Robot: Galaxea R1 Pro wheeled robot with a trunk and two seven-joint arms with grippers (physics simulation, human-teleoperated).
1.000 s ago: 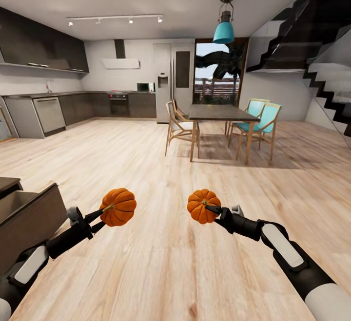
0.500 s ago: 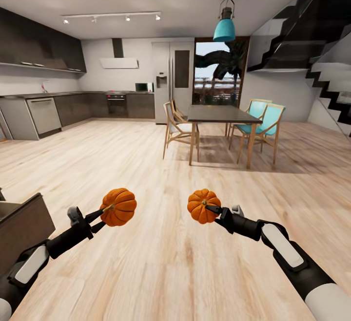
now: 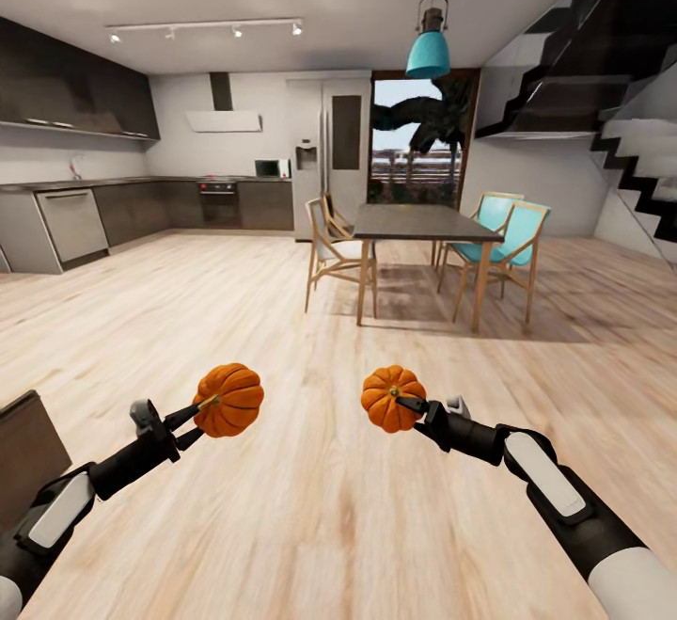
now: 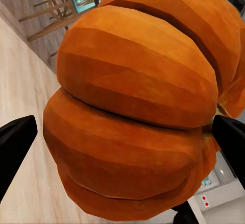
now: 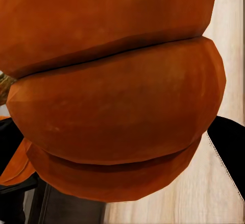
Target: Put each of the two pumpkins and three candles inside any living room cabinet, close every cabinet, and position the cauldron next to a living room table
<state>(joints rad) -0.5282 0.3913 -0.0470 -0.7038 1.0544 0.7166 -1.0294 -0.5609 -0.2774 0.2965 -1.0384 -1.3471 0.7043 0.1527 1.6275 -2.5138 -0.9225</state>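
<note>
Both jaws grip ribbed orange pumpkins, left pumpkin (image 3: 228, 400) and right pumpkin (image 3: 392, 398); carry them level and drive smoothly toward the dining table.

Matt, ribbed orange skin with faint mottling covers the pumpkin (image 3: 228, 400) clamped in the left gripper (image 3: 199, 421) and the pumpkin (image 3: 392, 398) clamped in the right gripper (image 3: 406, 404); both sets of fingers are smooth black plastic. Below the grippers, the floor (image 3: 310, 507) is pale, satin-finished wood planking. Ahead, the dining table (image 3: 423, 222) has a dark matt top on light wooden legs.
</note>
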